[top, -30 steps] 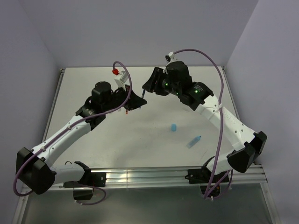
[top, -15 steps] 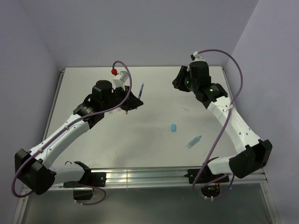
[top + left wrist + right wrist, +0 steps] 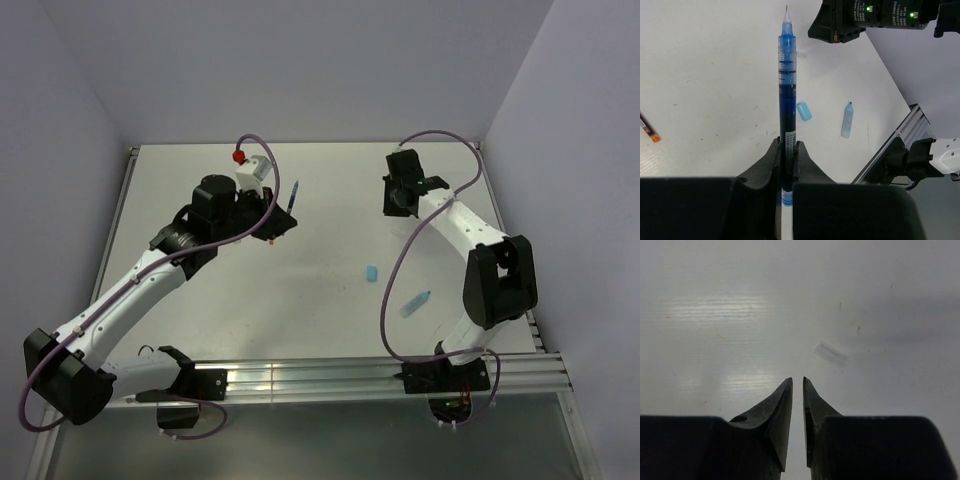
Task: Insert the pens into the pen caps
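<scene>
The left gripper is clamping the dark blue pen at far left. The right gripper, narrowly parted and empty, is hovering far right. The light blue cap and light blue marker are lying near-right on the bench.

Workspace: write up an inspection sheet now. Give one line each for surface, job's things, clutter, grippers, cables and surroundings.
Surface: white table, faint specks and scuffs.
Job's things: dark blue pen uncapped, tip bare. Light blue cap and light blue marker lie apart on the table. A thin pen with an orange end is cut off by the left wrist view's edge.
Clutter: one small translucent piece on the table; cannot tell what it is.
Grippers: left gripper shut on the dark blue pen. Right gripper has a narrow gap with nothing in it.
Cables: a purple cable loops over each arm, off the table.
Surroundings: pale lilac walls; aluminium rail at the near edge.
</scene>
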You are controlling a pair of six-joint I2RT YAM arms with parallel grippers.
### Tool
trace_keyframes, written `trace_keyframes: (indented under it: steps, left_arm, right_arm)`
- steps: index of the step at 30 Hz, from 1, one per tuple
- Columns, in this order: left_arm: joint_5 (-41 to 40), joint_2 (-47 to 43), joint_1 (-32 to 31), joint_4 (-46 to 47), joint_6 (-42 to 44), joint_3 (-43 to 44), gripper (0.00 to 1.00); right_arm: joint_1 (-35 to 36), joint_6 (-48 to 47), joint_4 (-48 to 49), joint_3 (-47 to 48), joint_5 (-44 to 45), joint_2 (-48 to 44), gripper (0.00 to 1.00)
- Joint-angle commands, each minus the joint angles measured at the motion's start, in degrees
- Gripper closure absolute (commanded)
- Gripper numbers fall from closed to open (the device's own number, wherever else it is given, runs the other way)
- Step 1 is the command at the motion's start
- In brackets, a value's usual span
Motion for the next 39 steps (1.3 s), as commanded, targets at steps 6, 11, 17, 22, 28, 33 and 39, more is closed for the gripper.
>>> trace_keyframes:
  steps: [6,11,17,22,28,33,39]
  left_arm:
    - [-0.52,-0.84,0.23,0.8,1.87,-0.45,1.0]
    - [-0.34,-0.14,0.23,0.45,1.96,-0.27,0.99]
    - [-0.17,0.56,0.84,0.54,1.96,-0.45,1.0]
    - [0.27,1.09,1.11,0.63,1.96,-0.45,1.0]
    - [0.45,1.36,1.54,0.72,1.87,-0.54,1.0]
    - [0.45,1.44,1.63,0.72,1.87,-0.71,1.0]
    - [0.71,1.71,1.72,0.63,1.87,-0.71,1.0]
  right_arm:
    - [-2.52,-4.8,1.54,0.81,3.38,6.14,0.77]
    - [-3.22,-5.86,1.46,1.96,2.85,9.23,0.66]
    - [-3.57,-7.27,1.81,2.66,2.32,11.51,0.58]
    - [-4.19,-7.62,0.58,4.5,2.41,13.8,0.6]
    - [-4.54,-7.88,0.05,5.29,1.97,15.38,0.63]
    - [-4.8,-8.06,0.13,5.03,0.66,15.03,0.64]
    - [-4.8,-8.23,0.75,4.24,-0.93,14.68,0.62]
